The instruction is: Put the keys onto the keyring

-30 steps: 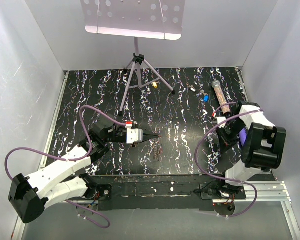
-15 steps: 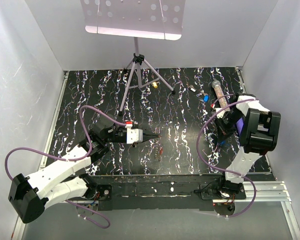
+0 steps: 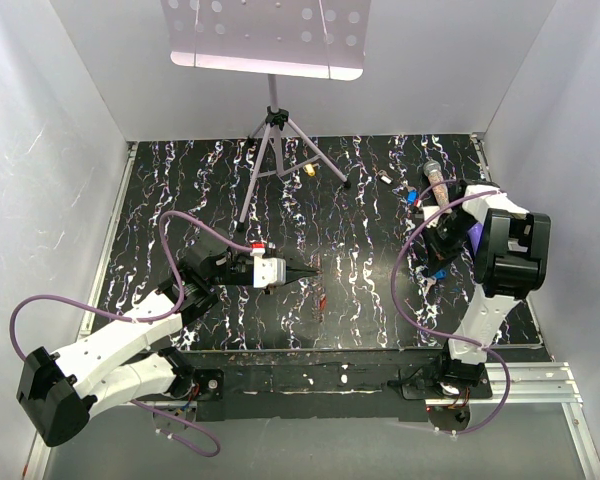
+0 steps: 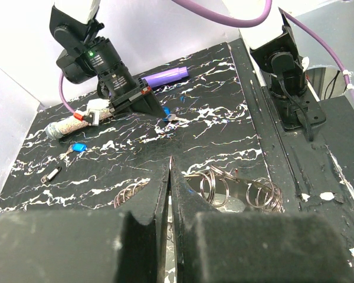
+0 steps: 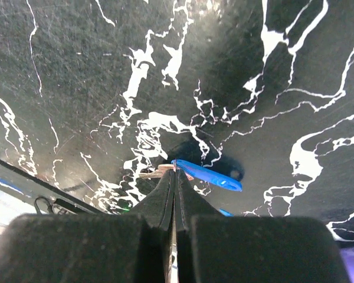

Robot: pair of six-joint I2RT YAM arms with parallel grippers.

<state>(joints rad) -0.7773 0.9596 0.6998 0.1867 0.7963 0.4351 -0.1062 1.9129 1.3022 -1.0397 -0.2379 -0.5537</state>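
My right gripper (image 5: 176,170) is shut on a blue-headed key (image 5: 207,175), pinching it where the metal blade meets the head, just above the mat. The left wrist view shows that gripper (image 4: 165,112) lowered near the purple pen. My left gripper (image 4: 171,160) is shut, with a thin metal edge of the keyring (image 4: 215,186) showing at its tips. The keyring's linked loops spread to both sides below the fingers. From above, the left gripper (image 3: 315,270) sits mid-table and the right gripper (image 3: 435,272) at the right. Another blue key (image 4: 78,148) and a plain metal key (image 4: 50,174) lie apart.
A glittery tube (image 4: 71,125) lies at the back right and a purple pen (image 4: 165,76) beside the right arm. A music stand's tripod (image 3: 272,130) stands at the back centre, with a small gold key (image 3: 309,170) near its foot. White walls enclose the mat.
The right arm has swung its elbow and wrist toward the back of the table, carrying the blue key with it. The left arm has stayed still.
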